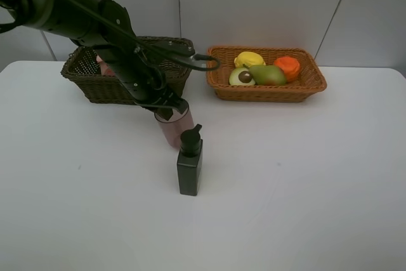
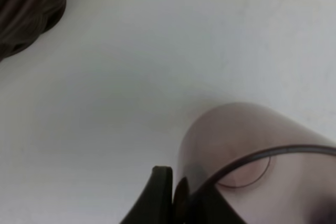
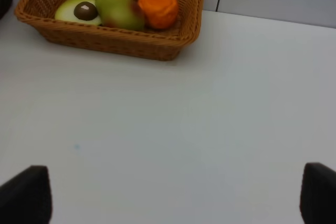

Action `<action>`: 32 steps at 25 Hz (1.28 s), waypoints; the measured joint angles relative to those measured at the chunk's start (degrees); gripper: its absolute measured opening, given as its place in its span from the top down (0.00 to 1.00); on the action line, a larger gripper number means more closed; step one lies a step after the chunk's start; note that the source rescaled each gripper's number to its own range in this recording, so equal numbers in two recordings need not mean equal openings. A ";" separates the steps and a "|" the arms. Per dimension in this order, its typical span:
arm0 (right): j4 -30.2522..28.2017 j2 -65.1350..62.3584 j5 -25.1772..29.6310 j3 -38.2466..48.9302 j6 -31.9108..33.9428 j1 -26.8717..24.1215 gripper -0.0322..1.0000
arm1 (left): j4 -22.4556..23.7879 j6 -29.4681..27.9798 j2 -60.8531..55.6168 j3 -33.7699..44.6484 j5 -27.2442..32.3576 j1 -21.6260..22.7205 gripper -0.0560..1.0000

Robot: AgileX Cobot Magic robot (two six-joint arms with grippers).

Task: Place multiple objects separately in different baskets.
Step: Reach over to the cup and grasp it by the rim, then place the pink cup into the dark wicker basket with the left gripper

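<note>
The translucent pinkish cup, standing at eleven o'clock from the dark pump bottle, is pinched by its rim in the left gripper, apparently for the dark basket at ten o'clock, while the right gripper is held wide and empty.

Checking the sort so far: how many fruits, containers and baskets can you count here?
Fruits: 4, lemon, orange, pear, avocado half
Containers: 3, cup, pump bottle, pink bottle
Baskets: 2, dark, tan
Total: 9
</note>
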 joint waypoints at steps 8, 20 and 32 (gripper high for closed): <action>0.00 0.00 0.00 0.00 0.00 0.00 0.00 | -0.30 -0.05 0.00 0.00 -0.48 0.00 0.95; 0.00 0.00 0.00 0.00 0.00 0.00 0.00 | -1.75 -0.05 -4.27 0.00 0.30 0.00 0.95; 0.00 0.00 0.00 0.00 0.00 0.00 0.00 | -1.34 -0.05 -14.92 0.00 0.34 2.83 0.95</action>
